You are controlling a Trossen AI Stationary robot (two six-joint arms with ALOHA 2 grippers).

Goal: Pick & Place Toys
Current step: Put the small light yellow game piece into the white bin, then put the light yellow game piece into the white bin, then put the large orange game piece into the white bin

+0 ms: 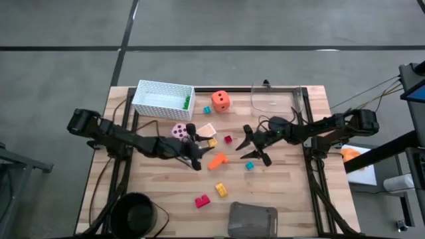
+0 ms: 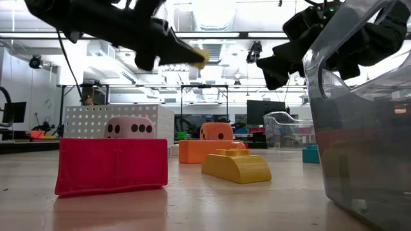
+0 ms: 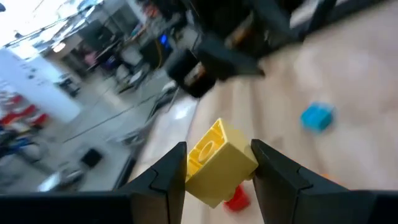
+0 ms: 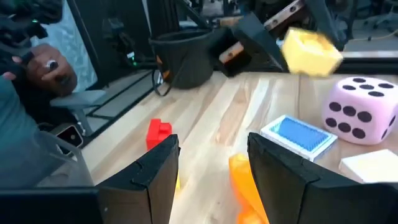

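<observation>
A light wooden table (image 1: 279, 192) stands on a grey floor, with an open workshop room visible behind it in the low view. Seen from above, the left gripper (image 1: 195, 143) hangs just left of the table's middle, its fingers closed on a yellow brick (image 3: 219, 160) that is lifted clear of the wood; the left wrist view shows the brick pinched between the two dark fingers (image 3: 166, 176). The right gripper (image 1: 254, 146) sits at about 3 o'clock from it, fingers parted and holding nothing, well above the table and to the right of the orange brick (image 1: 217, 160), clear of it. The pink die (image 1: 179, 131) lies at 10 o'clock from the left gripper, with the blue card (image 4: 300, 135) and peach card (image 1: 207, 129) close by. The orange die (image 1: 221, 101) rests toward 12 o'clock, beside the white perforated basket (image 1: 161, 95). A teal brick (image 1: 250, 166) lies at 5 o'clock from the right gripper. A red brick (image 1: 202, 201) and a second yellow brick (image 1: 221, 190) sit toward 6 o'clock, near the grey tray (image 1: 253, 220).
</observation>
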